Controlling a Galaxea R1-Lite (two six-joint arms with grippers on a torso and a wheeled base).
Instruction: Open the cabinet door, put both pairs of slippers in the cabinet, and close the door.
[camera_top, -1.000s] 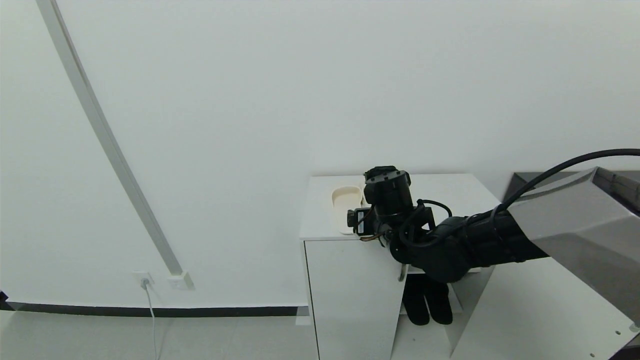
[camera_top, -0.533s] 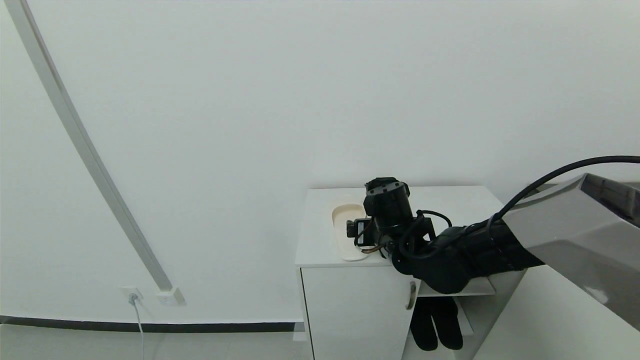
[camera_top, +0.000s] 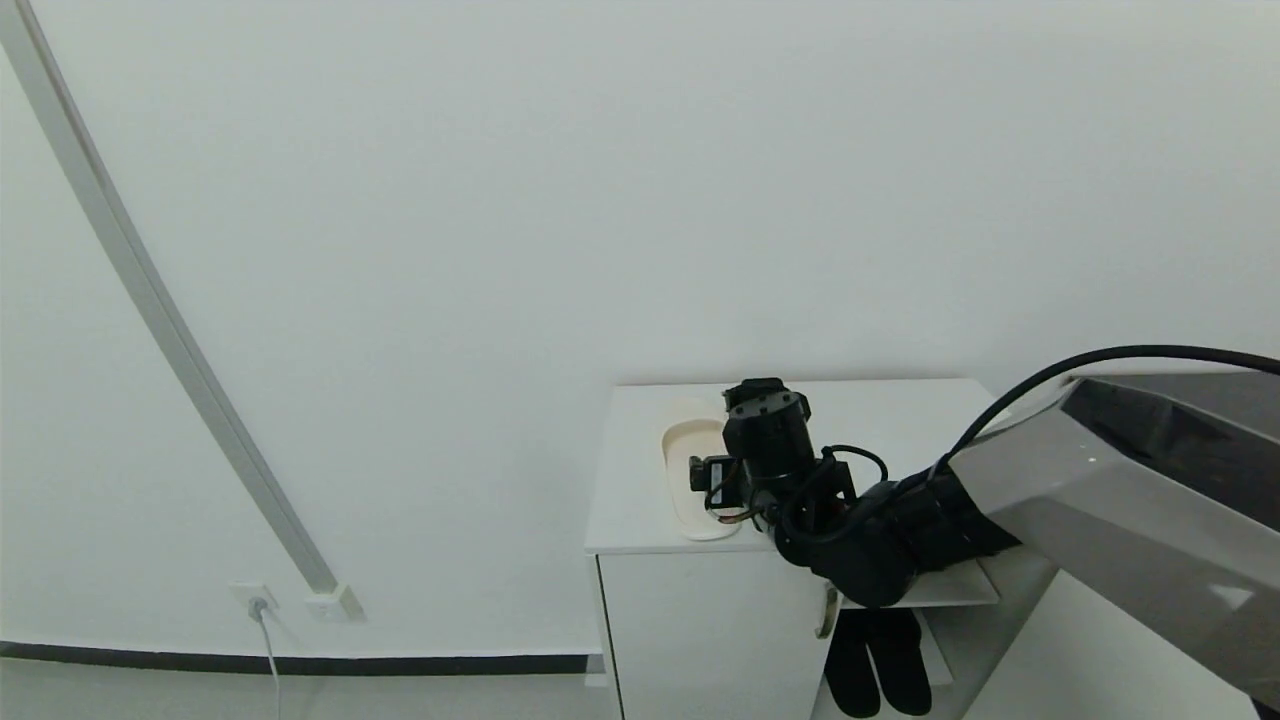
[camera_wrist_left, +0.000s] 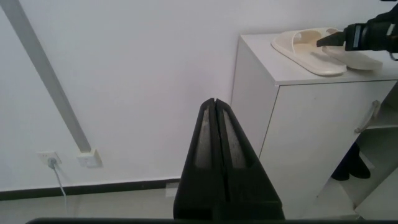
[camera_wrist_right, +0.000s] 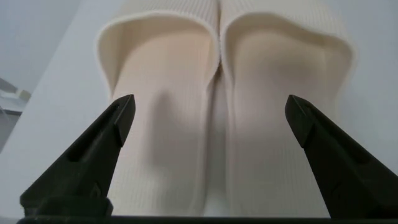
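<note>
A pair of cream slippers lies on top of the white cabinet, near its left edge. My right gripper hovers just over them, open, one finger on each side of the pair, not touching. A pair of black slippers stands inside the cabinet under a shelf. The cabinet's right door hangs open; the left door with its handle is shut. My left gripper is shut on nothing, low and well to the left of the cabinet.
A white wall stands behind the cabinet. A grey conduit runs down it to a socket with a plugged cable, left of the cabinet. A dark skirting strip marks the floor line.
The head view has shifted, so the cabinet sits lower in the picture. My right gripper stays open over the cream slippers.
</note>
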